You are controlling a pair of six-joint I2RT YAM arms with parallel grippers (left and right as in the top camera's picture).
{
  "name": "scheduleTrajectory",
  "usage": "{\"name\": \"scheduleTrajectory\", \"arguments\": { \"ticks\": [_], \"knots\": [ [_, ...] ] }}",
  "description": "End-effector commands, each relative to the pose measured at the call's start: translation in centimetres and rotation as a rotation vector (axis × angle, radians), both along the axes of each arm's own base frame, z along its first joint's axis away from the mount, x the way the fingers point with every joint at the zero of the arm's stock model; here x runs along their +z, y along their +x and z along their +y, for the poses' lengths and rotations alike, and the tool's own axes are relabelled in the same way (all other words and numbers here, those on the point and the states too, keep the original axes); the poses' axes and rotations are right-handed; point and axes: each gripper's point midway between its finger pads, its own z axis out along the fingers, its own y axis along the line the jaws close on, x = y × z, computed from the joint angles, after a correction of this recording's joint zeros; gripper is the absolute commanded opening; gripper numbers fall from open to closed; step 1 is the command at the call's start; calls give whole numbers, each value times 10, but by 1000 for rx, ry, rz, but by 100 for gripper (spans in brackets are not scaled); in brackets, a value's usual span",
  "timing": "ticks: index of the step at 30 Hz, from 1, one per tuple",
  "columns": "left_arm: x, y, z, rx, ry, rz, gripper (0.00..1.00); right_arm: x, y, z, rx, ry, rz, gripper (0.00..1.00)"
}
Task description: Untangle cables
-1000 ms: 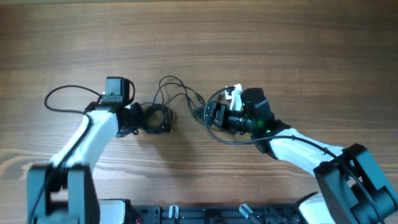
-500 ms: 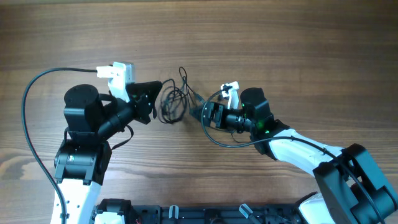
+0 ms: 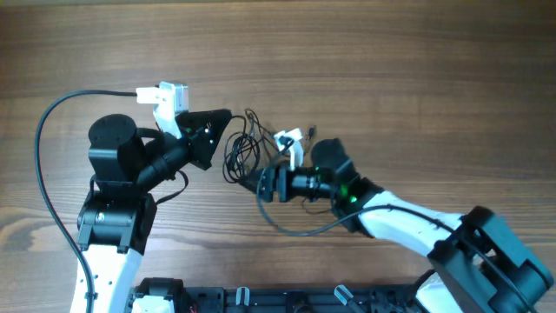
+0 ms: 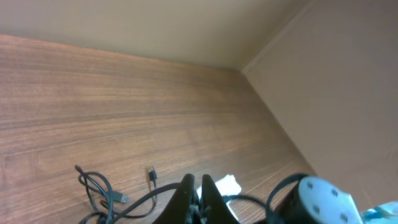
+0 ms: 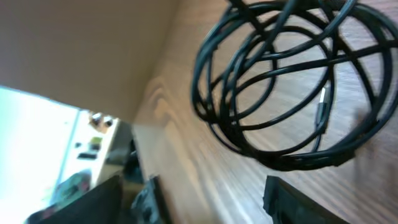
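Note:
The cables (image 3: 242,148) are thin black wires in a loose knot of loops between my two grippers, with strands and small plugs trailing to the right. My left gripper (image 3: 224,120) is at the knot's upper left. In the left wrist view its fingers (image 4: 196,188) are pressed together with a black strand running into them, and loose loops (image 4: 98,190) and a plug (image 4: 151,174) lie on the wood. My right gripper (image 3: 260,183) is open just below right of the knot. In the right wrist view the coil (image 5: 280,81) fills the top, ahead of the spread fingers (image 5: 199,200).
The wooden table (image 3: 391,61) stretches around the cables. A thick black arm cable (image 3: 52,113) arcs at the left, and another (image 3: 295,228) hangs below my right wrist. The right arm's body (image 4: 318,198) shows at the left wrist view's lower right.
My left arm rose and swung up with the knot, drawing it up and right. My right gripper moved left, toward the knot's lower side.

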Motion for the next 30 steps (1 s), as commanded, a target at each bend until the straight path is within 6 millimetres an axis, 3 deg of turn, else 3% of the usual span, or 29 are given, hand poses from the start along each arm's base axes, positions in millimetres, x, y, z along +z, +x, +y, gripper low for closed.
{"name": "scheduleTrajectory", "arguments": {
  "ticks": [1,4,8,10,12,21,23,30],
  "knots": [
    [5,-1,-3,-10,-30,12,4,2,35,-9,-222,-67,-139,75],
    [5,-1,-3,-9,-33,14,4,21,40,-5,-230,-5,-193,74],
    [5,-1,-3,-9,-33,14,4,26,37,-1,-213,19,-201,69],
    [6,-1,-3,-1,-54,31,4,26,31,4,-203,17,-204,63],
    [8,0,-3,2,-64,31,4,26,31,5,-225,8,-211,49],
    [9,0,-4,8,-85,48,4,16,39,8,-292,44,-126,56],
    [9,0,-4,15,-103,66,4,20,41,11,-303,84,-112,55],
    [9,0,-4,15,-103,66,4,3,40,16,-297,80,-31,45]
  ]
}}
